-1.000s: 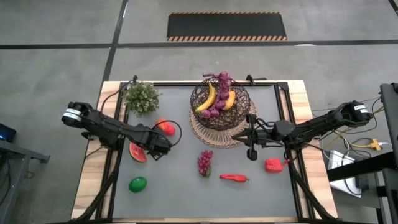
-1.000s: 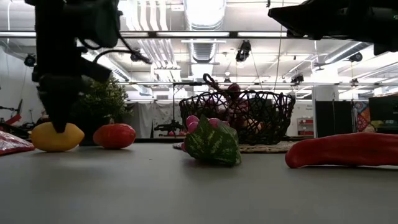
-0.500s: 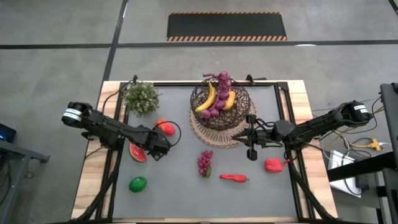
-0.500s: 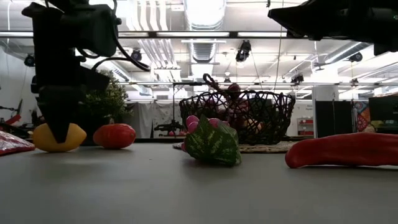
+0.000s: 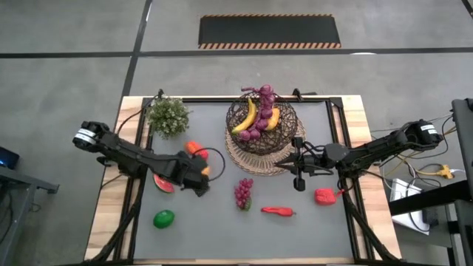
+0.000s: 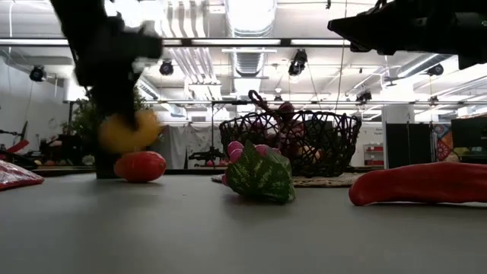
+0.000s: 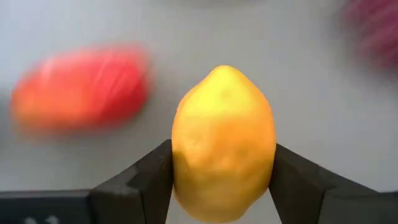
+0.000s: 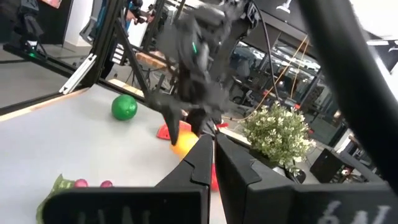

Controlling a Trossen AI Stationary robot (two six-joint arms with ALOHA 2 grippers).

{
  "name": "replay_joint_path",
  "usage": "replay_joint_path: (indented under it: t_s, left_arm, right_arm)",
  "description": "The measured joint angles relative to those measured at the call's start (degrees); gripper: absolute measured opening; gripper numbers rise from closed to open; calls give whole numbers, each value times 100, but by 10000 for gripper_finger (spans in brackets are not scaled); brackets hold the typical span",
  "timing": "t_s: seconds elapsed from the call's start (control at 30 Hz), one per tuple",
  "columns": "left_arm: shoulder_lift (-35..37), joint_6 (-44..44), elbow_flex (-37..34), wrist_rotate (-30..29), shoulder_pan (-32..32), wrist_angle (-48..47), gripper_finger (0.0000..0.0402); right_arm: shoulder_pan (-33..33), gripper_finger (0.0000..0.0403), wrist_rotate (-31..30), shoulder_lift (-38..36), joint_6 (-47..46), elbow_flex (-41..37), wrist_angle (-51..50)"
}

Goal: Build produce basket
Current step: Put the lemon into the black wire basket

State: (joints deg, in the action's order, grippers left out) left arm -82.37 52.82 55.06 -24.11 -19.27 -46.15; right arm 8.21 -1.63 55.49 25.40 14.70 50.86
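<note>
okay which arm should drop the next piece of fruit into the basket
Left, most likely. The left claw is already shut on the yellow fruit and holds it off the table. The right claw, though beside the basket, is shut and empty, so it would first have to fetch something.

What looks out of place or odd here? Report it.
Nothing looks spilled or damaged. The basket sits upright on its mat, holding a banana and grapes. The left claw grips a yellow fruit, lifted off the table as expected. The right claw waits beside the basket.
</note>
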Motion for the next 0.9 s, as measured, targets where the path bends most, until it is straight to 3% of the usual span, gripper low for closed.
replay_joint_path:
  t_s: [0.1,0.23,0.47,0.63,0.9]
  left_arm:
    - [2,-610,143,-986,-520,1239,201]
    - [2,-2095,13,-2032,-1026,3166,202]
    - [-3,-3938,-371,-2275,-1043,5873,203]
    - [-20,-4421,-628,-2272,-1031,6670,203]
    - [-21,-4273,-682,-2269,-931,6670,203]
  right_arm:
    - [0,9,-3,0,103,0,-71]
    - [0,9,-11,2,246,-2,-91]
    - [0,9,-22,0,529,-2,-43]
    - [0,9,0,-2,416,-2,141]
    - [0,36,11,-2,-176,90,152]
